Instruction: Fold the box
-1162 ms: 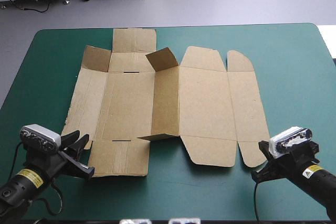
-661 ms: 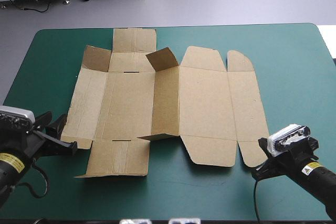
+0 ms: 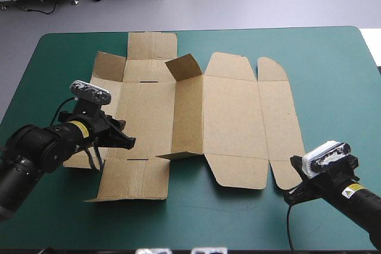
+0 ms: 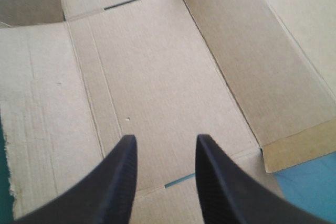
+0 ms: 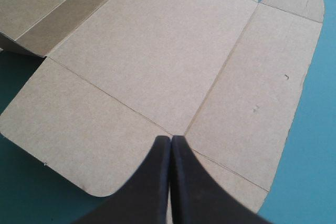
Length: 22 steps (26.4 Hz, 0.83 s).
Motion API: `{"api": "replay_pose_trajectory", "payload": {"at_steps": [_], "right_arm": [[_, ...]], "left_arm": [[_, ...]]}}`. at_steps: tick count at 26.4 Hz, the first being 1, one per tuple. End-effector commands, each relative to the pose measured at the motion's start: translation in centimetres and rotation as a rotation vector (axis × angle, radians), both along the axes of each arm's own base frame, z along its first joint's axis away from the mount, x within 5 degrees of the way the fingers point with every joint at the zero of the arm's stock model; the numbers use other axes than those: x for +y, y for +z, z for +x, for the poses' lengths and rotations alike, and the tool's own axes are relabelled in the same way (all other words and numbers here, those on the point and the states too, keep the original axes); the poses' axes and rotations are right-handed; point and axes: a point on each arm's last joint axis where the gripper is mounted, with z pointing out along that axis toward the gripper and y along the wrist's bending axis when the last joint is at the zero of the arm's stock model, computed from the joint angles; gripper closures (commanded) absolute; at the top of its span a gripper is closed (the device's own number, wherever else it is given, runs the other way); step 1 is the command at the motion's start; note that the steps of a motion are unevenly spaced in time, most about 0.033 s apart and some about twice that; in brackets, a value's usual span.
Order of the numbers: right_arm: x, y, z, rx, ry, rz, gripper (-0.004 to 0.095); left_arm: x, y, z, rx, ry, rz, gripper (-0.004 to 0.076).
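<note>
Presently: left end effector (image 3: pixel 126 141), fingers parted, empty, above the box's (image 3: pixel 229 114) left panels. Box: brown cut sheet lying mostly flat on the teal-green surface (image 3: pixel 324 69), ahead of both end effectors, middle strip and two small flaps raised. Right end effector (image 3: pixel 293 193), fingers pressed together, empty, tips over the box's near right flap.

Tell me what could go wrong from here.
1. The left gripper, fingers open, is over a flat panel of the box, away from any edge: closing there may grip nothing.
2. The right gripper, shut, sits at the box's near right corner: nudging it may slide the whole sheet.
</note>
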Motion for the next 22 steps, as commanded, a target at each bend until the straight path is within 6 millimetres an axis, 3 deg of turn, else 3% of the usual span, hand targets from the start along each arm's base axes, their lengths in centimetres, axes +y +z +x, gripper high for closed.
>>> {"api": "replay_pose_trajectory", "payload": {"at_steps": [1,7,9,13,16,22], "right_arm": [[0.0,1.6,0.4,-0.079,-0.015,0.031,0.0927],[0.1,1.5,0.4,-0.074,-0.011,0.032,0.0927],[0.1,1.5,0.4,-0.072,-0.009,0.04,0.0927],[0.2,1.5,0.3,-0.068,0.003,0.043,0.0927],[0.3,1.5,0.3,-0.067,0.013,0.039,0.0927],[0.3,1.5,0.2,-0.065,0.017,0.037,0.0927]], "left_arm": [[-0.4,0.6,1.2,-0.028,-0.035,-0.019,0.0455],[3.0,-0.8,4.1,0.06,0.018,-0.094,0.0455],[6.0,-0.7,5.0,0.093,0.014,-0.143,0.0455],[9.6,-0.2,6.1,0.081,0.032,-0.251,0.0455],[12.9,-1.3,7.7,0.168,0.062,-0.304,0.0455],[15.5,-2.7,10.8,0.304,0.016,-0.366,0.0455]]}}
